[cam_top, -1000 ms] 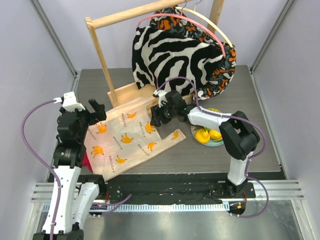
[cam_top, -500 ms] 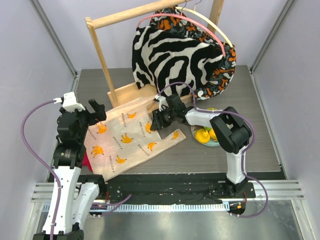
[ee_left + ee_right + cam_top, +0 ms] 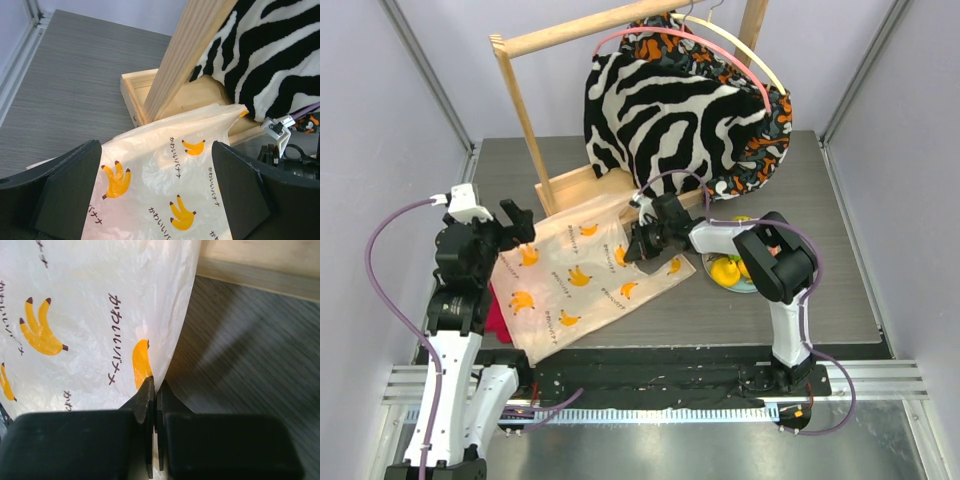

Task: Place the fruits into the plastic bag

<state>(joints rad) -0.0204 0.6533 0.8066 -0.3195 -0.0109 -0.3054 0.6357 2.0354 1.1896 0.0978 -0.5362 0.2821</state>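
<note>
The plastic bag, cream-white with printed bananas, lies flat on the table between the arms. My right gripper is low at its right edge. In the right wrist view the jaws are shut on the thin edge of the plastic bag. My left gripper hovers over the bag's far left corner, open with nothing between its fingers. In the left wrist view the left gripper looks down on the plastic bag. Yellow fruits sit on a plate, partly hidden by the right arm.
A wooden rack stands at the back with a zebra-striped garment hanging on it. Its base touches the bag's far edge. A red cloth shows under the bag's left side.
The right gripper has closed from open onto the bag's right edge, and that edge has shifted a little. The left gripper has stayed almost still.
</note>
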